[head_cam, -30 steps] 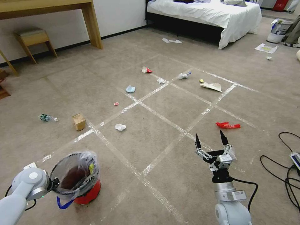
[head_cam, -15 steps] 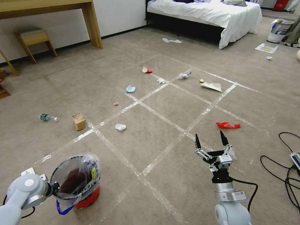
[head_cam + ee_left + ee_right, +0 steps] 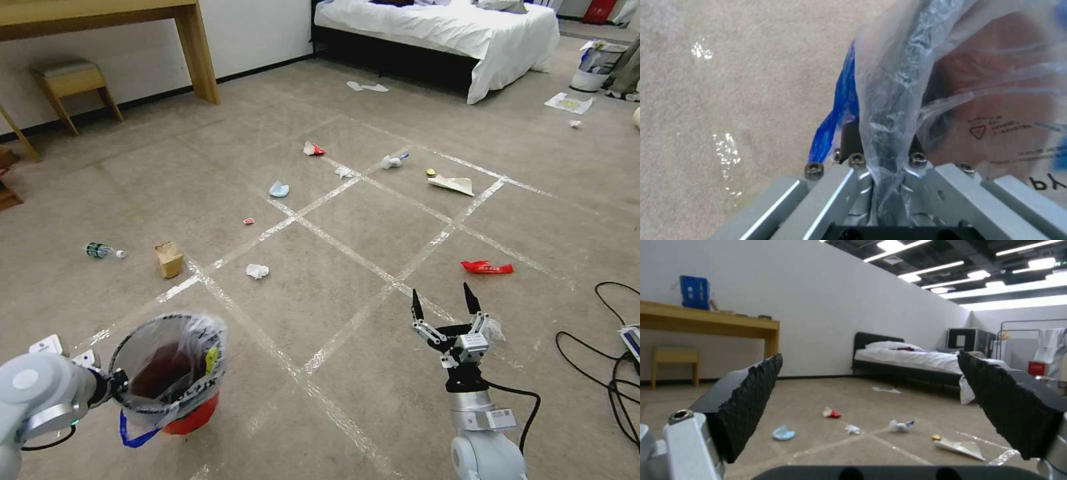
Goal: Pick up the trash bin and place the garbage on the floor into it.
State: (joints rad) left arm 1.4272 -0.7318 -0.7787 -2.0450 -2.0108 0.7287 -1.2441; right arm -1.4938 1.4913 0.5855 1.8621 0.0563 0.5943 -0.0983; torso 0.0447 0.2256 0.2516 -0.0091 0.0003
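Since a second ago the trash bin (image 3: 172, 373) has shifted a little toward the right and higher in the head view, carried along by the left arm, and the right gripper (image 3: 441, 302) has eased slightly down and to the left.

At the lower left of the frame the left gripper (image 3: 115, 389) is clamped on the bin's rim, plastic liner and all; the left wrist view shows the bag-covered rim (image 3: 889, 133) pinched between the closed fingers (image 3: 853, 140). Inside, the red bin looks dark, with only the crinkled clear bag (image 3: 200, 333) and its yellow-green tag (image 3: 211, 360) to be made out; a blue strip (image 3: 137, 433) hangs beside its base.

On the floor (image 3: 347, 233), left to right, lie a plastic bottle (image 3: 103, 251), a brown box (image 3: 169, 259), a crumpled white tissue (image 3: 257, 271), a light-blue face mask (image 3: 279, 190), a red-and-white carton (image 3: 312, 149), another white wad (image 3: 393, 161), folded paper (image 3: 452, 184) and a red wrapper (image 3: 487, 268).

At lower centre-right the right gripper hangs above the carpet, fingers spread wide and holding nothing
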